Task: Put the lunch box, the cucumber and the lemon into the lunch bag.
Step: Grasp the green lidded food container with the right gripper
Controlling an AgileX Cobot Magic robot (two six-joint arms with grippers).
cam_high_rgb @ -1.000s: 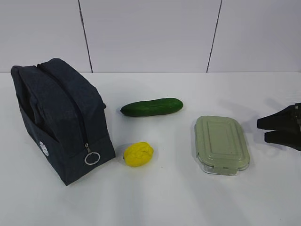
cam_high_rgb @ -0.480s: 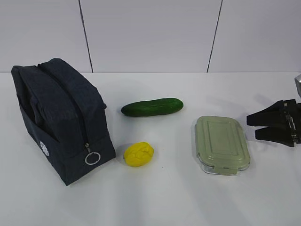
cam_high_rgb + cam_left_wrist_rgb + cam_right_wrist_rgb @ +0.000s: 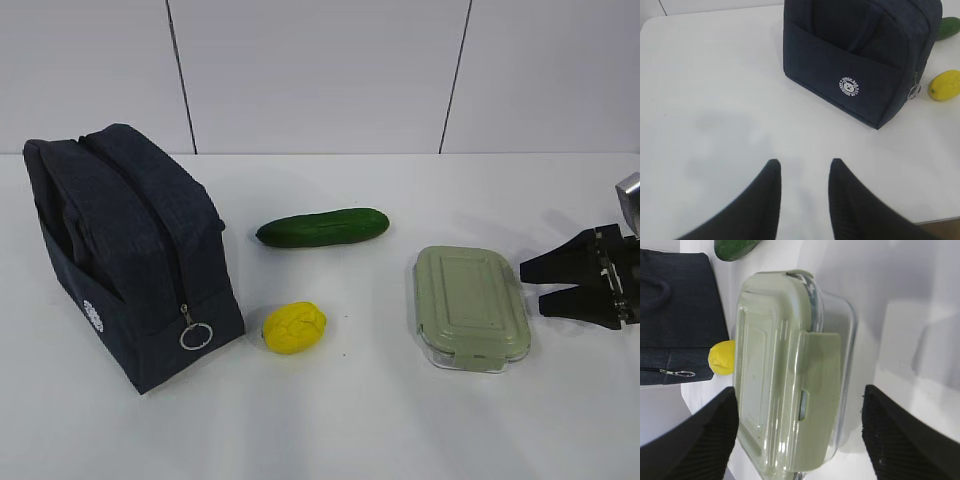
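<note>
Right hand [image 3: 532, 284] spread wide beside lunch box [image 3: 470, 305], arm cut off

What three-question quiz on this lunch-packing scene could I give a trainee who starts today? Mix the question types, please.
1. True or false: the lunch bag is zipped shut.
2. What lies nearest the bag's ring pull? A) the cucumber B) the lemon C) the lunch box
3. Fill in: the right gripper has its jaws open beside the ____.

Key:
1. True; the zipper runs closed down to the pull.
2. B.
3. Lunch box; its jaws are not yet closed on it.
</note>
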